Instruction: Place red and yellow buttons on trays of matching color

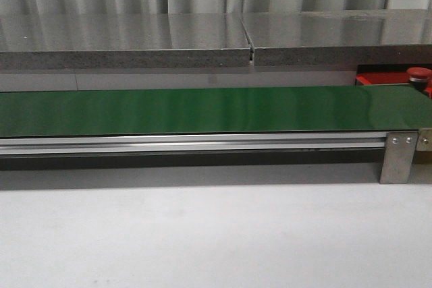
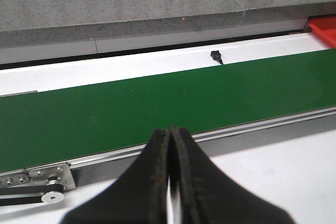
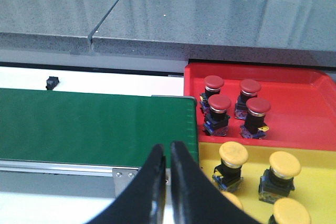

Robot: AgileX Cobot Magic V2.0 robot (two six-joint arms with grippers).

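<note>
Four red buttons [image 3: 234,104] stand clustered on the red tray [image 3: 304,129] just past the right end of the green belt [image 1: 189,109], and on the nearer yellow tray [image 3: 315,192] beside it at least four yellow buttons [image 3: 259,174] are visible, though the frame edge cuts some off. The left gripper [image 2: 171,171] hovers near the belt's near rail with its fingers pressed together, holding nothing. The right gripper [image 3: 167,182] hangs by the belt's right end, its fingers nearly touching, a thin gap between them.
</note>
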